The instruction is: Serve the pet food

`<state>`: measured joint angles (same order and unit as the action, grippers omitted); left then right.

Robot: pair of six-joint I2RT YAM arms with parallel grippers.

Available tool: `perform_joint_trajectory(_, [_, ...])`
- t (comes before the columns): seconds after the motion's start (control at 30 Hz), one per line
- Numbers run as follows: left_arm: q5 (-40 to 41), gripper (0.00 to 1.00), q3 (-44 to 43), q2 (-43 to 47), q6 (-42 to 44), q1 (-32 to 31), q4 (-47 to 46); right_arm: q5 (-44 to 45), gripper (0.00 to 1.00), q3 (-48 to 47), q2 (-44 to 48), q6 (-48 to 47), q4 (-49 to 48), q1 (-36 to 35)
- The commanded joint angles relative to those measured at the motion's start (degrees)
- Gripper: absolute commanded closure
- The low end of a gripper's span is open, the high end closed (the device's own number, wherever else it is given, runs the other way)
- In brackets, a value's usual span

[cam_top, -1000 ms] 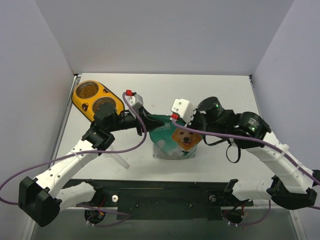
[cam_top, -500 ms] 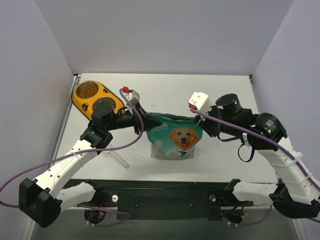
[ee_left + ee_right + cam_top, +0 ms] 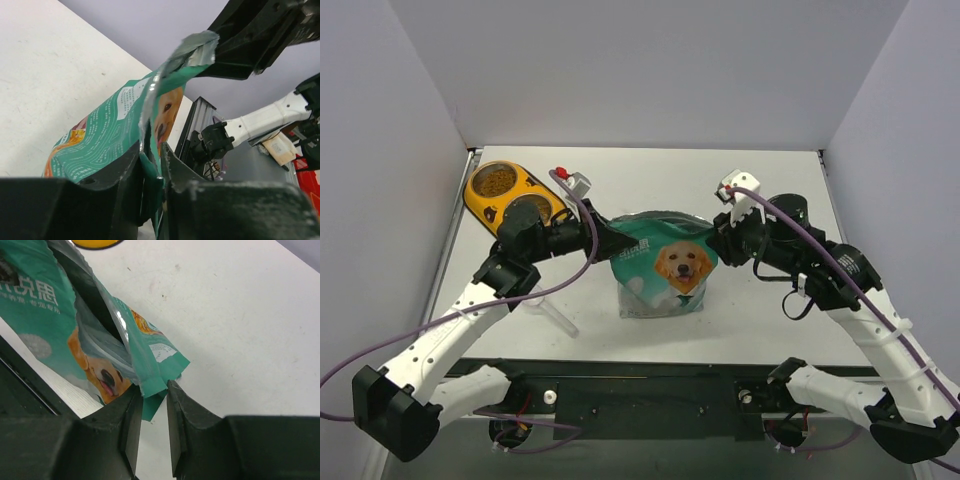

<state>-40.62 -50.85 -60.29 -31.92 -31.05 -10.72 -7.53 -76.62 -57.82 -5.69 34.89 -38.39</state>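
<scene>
1. Teal-and-white pouch [image 3: 665, 268] with the retriever face stands upright about mid-counter [image 3: 650, 180], a touch closer to the near edge. The printed front faces the arm bases.
2. On its top left corner, the left gripper [image 3: 618, 240] has a pinch grip. From the left wrist cam, that gripper [image 3: 150, 172] is squeezed narrow on the pouch [image 3: 107, 127] side seam, with nothing but film between the fingers. Silvery lining shows along the top edge.
3. On the other side, the right gripper [image 3: 716, 238] is at the top right corner. In the right wrist cam the gripper [image 3: 150, 432] is around a folded corner of the pouch [image 3: 150, 357], jaws a little apart.
4. Between the two, the top of the pouch is pulled out wide and the mouth is parted a bit. You can see the shiny inside from the right wrist cam, but I can't make out any pellets in there.
5. The only kibble [image 3: 497, 181] I can actually see is in the yellow feeder [image 3: 475, 200] at the far left corner. The far bowl is full of brown pellets. The near bowl sits partly behind the left arm, so I can't tell how full it is.
6. Clear scoop [image 3: 556, 318] lies flat on the counter left of the pouch, toward the near edge, just beside the left forearm and apart from the pouch.
</scene>
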Motion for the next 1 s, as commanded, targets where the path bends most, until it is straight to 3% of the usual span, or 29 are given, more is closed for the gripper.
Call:
perform_joint_trajectory(0.0, [5.2,0.64,-8.6,3.0,2.6,-2.8,6.5,-10.0,0.81,4.5,0.5,9.8,-14.0,4.5])
perform_joint_trajectory(0.1, [12.9,0.50,-13.6,2.4,10.9,-7.5,17.2,-12.4,0.81,6.2,0.3,12.1,-17.1,6.0])
perform_joint_trajectory(0.23, [18.0,0.30,-20.5,-1.4,15.4,-12.3,22.6,-11.6,0.77,8.7,0.6,16.0,-22.3,6.4])
perform_joint_trajectory(0.4, [20.5,0.33,-28.6,-7.4,20.3,-14.0,27.9,-12.3,0.87,11.3,1.7,18.1,-25.5,7.2])
perform_joint_trajectory(0.57, [27.3,0.34,-34.4,-10.4,22.2,-14.0,32.2,-11.6,0.91,10.4,1.2,20.5,-25.4,8.2])
perform_joint_trajectory(0.63, [31.2,0.33,-36.6,-11.8,21.6,-14.1,32.9,-11.1,0.82,10.5,1.0,20.9,-25.4,8.2])
perform_joint_trajectory(0.67, [33.4,0.32,-37.1,-13.3,20.4,-14.1,33.3,-11.7,0.63,10.9,0.7,20.9,-25.2,8.1])
perform_joint_trajectory(0.73, [32.5,0.30,-38.2,-15.3,20.2,-14.0,35.5,-12.8,0.46,11.6,-0.3,20.0,-25.2,8.2])
perform_joint_trajectory(0.83, [30.6,0.31,-39.3,-16.9,20.7,-14.0,39.2,-12.9,0.47,11.8,-1.4,19.0,-24.4,8.3])
perform_joint_trajectory(0.97, [24.0,0.31,-39.9,-18.5,21.2,-13.9,38.4,-14.4,0.58,11.5,-2.1,20.6,-25.6,8.6])
